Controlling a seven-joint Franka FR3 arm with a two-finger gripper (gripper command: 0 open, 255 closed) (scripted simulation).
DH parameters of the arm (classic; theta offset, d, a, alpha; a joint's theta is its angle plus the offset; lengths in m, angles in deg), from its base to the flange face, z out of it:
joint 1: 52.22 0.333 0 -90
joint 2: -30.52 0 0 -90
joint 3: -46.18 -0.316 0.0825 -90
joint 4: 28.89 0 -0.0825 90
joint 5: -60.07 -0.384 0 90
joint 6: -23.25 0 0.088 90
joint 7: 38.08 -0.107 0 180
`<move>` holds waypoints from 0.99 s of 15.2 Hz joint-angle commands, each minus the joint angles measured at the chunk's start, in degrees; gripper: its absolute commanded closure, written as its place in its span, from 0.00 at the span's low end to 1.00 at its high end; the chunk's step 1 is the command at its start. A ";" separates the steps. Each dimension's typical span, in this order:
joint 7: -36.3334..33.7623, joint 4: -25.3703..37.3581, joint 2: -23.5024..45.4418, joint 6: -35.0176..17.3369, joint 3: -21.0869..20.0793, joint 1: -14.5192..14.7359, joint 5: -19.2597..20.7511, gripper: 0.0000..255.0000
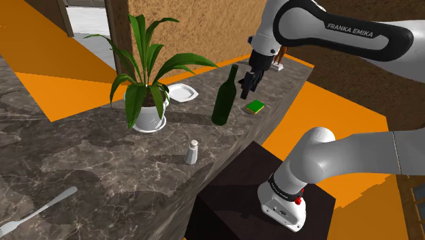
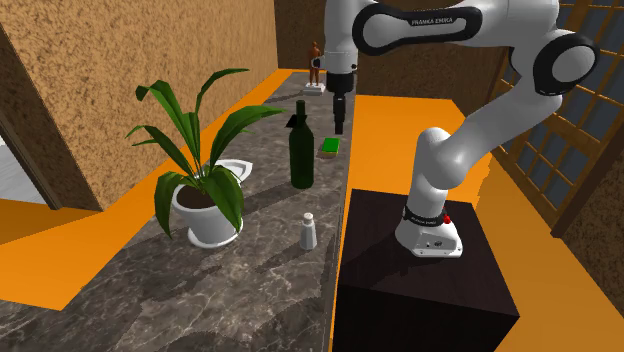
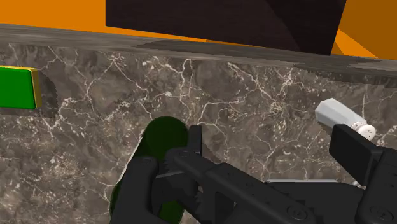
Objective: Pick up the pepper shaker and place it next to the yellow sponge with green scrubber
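The pepper shaker [image 1: 192, 152] [image 2: 307, 232] [image 3: 343, 118] is small, pale grey and white, and stands upright near the marble counter's front edge. The yellow sponge with a green top [image 1: 255, 106] [image 2: 330, 148] [image 3: 19, 88] lies farther along the counter, past a dark green bottle. My black gripper [image 1: 246, 83] [image 2: 340, 115] [image 3: 273, 146] hangs in the air above the counter between the bottle and the sponge, well away from the shaker. Its fingers stand apart, open, with nothing between them.
The tall dark green bottle [image 1: 223, 99] [image 2: 301, 150] [image 3: 159, 159] stands close beside the gripper. A potted plant [image 1: 146, 88] [image 2: 200, 190], a white plate [image 1: 182, 93] and a fork [image 1: 37, 211] share the counter [image 1: 82, 150]. A small figurine [image 2: 316, 65] stands at the far end.
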 commanded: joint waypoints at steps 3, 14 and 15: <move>-2.65 -1.67 0.57 -2.42 -2.65 0.92 -1.26 0.00; -17.51 -5.21 11.03 -17.07 -17.64 5.41 -6.46 0.00; -18.94 -5.03 12.57 -18.44 -19.03 5.63 -6.61 0.00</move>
